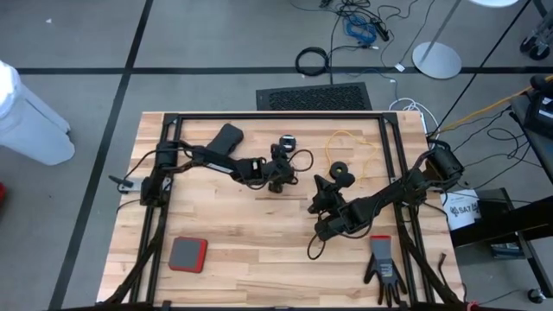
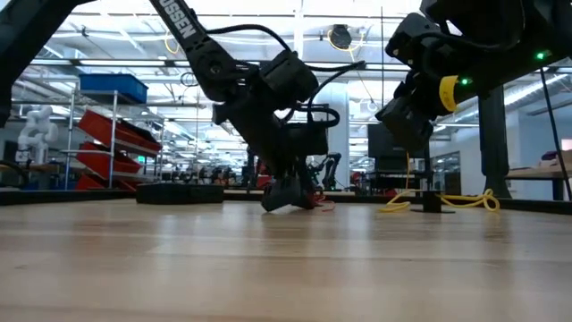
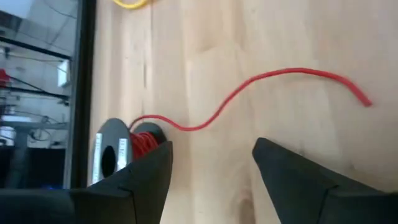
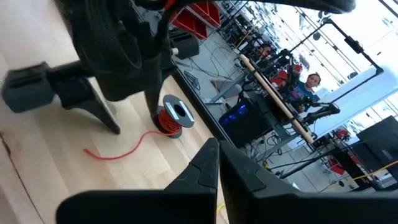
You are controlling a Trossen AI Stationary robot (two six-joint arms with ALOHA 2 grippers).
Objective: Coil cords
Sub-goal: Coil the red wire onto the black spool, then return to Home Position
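I'm holding the left hand (image 3: 211, 168) spread open over the thin red cord (image 3: 249, 93) beside its small black reel (image 3: 121, 152) on the bench (image 3: 280, 37); closing off-line risks missing it. Right hand (image 4: 217, 163) is waiting, closed.

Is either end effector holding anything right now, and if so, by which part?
Nothing is held. The left end effector stands open over the red cord, which lies loose on the table; the right end effector is shut and empty.

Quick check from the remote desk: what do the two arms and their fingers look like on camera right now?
Both arms are dark, jointed and trailed by black cables. The left arm carries white lettering along its link. The right arm has a yellow ring and a small green light. The left gripper has wedge-shaped black fingers; the right gripper has the same tapered black fingers.
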